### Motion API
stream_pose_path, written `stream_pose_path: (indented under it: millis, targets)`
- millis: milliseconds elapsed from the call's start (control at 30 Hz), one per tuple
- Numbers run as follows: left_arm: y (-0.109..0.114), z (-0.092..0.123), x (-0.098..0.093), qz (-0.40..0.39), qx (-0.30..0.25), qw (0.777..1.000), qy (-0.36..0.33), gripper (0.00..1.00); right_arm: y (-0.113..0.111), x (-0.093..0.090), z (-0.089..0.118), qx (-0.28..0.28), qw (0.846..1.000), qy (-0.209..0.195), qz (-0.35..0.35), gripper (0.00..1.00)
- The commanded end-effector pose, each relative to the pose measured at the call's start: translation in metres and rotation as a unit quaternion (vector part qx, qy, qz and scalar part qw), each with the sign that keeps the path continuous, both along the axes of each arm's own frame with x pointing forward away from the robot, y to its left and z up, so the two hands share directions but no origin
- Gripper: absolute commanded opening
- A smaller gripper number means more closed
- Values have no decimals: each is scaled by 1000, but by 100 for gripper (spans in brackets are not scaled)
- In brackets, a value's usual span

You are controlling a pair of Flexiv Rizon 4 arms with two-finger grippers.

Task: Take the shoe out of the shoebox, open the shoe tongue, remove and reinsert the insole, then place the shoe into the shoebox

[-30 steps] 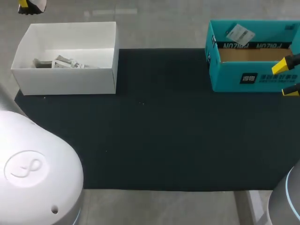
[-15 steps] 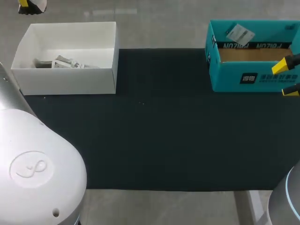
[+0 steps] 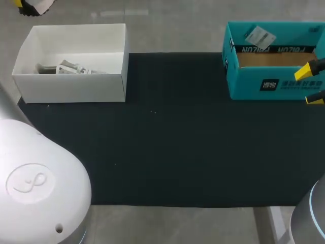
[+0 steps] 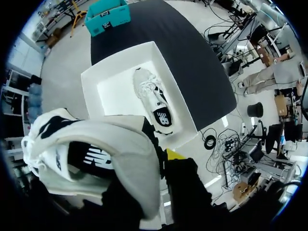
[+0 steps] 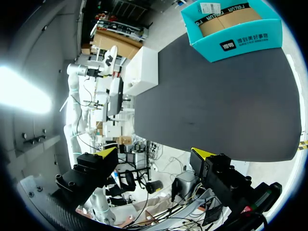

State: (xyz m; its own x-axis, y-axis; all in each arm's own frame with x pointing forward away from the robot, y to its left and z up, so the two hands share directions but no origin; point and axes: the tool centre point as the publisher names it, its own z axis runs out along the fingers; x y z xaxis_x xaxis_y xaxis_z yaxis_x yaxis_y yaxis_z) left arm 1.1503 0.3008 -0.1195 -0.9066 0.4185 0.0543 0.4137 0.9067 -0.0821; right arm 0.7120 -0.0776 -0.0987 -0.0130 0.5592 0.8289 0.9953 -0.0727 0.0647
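Step in hand: I judge the take-out as done. The shoe [image 4: 91, 154] hangs in my left gripper [image 4: 161, 161], high above the shoebox [image 4: 115, 94] and out past its far corner, away from the mat.
Left fingers: one yellow tip shows against the shoe. The other is hidden behind the upper, so I read this as a clamp on the shoe, though I can't see both contacts.
Right fingers: my right gripper [image 5: 155, 153] is spread wide and holds nothing. It is well apart from the shoebox, across the mat by the teal box.
In the shoebox: a second shoe [image 4: 155, 98] lies along the wall on the mat's side.
Next move: I'd bring the shoe down onto the mat just beside the shoebox, sole down, and keep the collar pinned. The right arm would then cross over to lift the tongue.
Surface: the dark mat [image 3: 177, 152] runs from the shoebox across to the teal box [image 3: 254, 84], and the shoebox sits at the mat's corner.
Room: the broad stretch of mat between shoebox and teal box is where I'd work.
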Motion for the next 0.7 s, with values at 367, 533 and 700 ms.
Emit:
stream_pose_path:
  millis: [367, 533, 700]
  targets:
    - [6, 10, 6, -448, 122, 884, 58, 0, 0, 0, -1, -1, 1000, 0, -1, 100]
    - [6, 10, 6, -448, 122, 884, 58, 0, 0, 0, -1, -1, 1000, 0, -1, 100]
    - [6, 10, 6, -448, 122, 884, 58, 0, 0, 0, -1, -1, 1000, 0, -1, 100]
